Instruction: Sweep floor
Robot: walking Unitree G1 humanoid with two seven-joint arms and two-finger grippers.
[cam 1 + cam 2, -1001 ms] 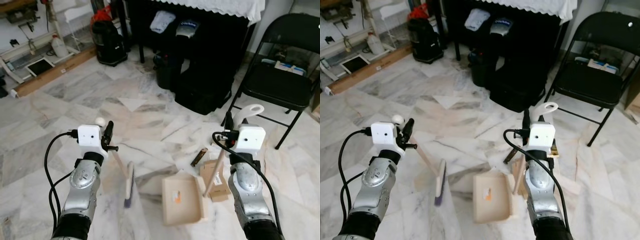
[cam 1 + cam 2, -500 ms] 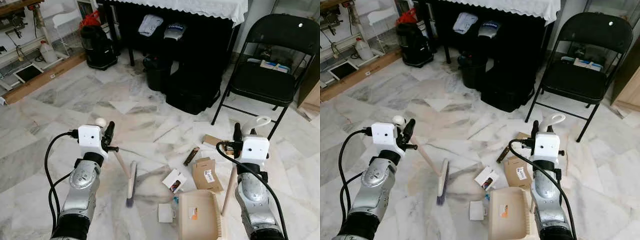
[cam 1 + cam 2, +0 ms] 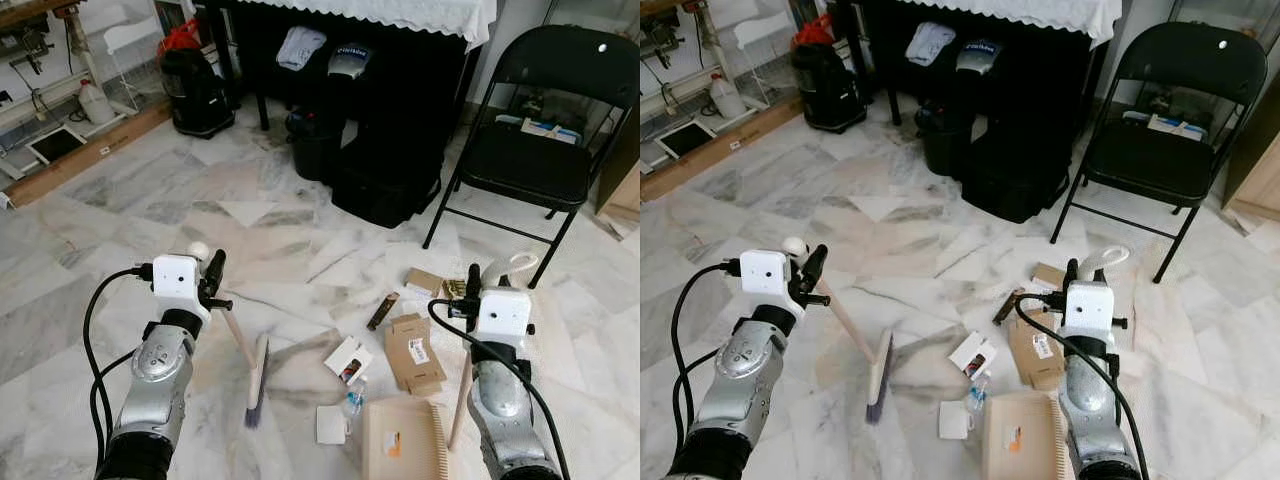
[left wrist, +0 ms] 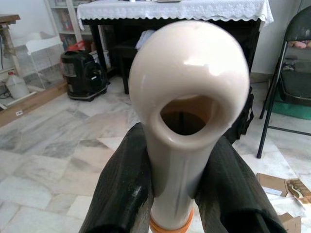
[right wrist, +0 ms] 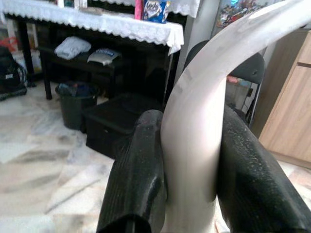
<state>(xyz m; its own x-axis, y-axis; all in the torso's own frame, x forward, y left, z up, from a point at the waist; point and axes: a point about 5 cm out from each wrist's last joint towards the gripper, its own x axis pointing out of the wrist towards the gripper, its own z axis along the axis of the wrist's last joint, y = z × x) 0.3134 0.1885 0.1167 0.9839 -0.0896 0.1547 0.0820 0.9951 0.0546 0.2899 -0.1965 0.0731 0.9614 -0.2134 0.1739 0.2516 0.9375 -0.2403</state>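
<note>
The broom (image 3: 256, 372) is held by its cream handle in the left gripper (image 4: 175, 194), both black fingers pressed against the shaft just under the hanging loop. The bristle head sits on the marble floor (image 3: 120, 240) at about 7 o'clock in the head views. The right gripper (image 5: 187, 189) is clamped the same way around the dustpan handle, with the beige dustpan (image 3: 405, 440) resting flat on the floor at roughly 5 o'clock, comb edge toward the arm.

The litter is spread between the 2 tools: a small printed box (image 3: 347, 360), a white card (image 3: 331, 424), what looks like a little bottle (image 3: 351, 404) just beside it, a flattened cardboard box (image 3: 414, 351), and a dark bar-shaped item (image 3: 383, 311) further out toward 4 to 5 o'clock.

Things that could go sideways:
- The flat cardboard could be pushed against the pan lip instead of riding up, since it lies flush.
- The bottle could get flicked off toward the folding chair (image 3: 535, 150).
- The pan could be nudged away if it isn't braced.
</note>
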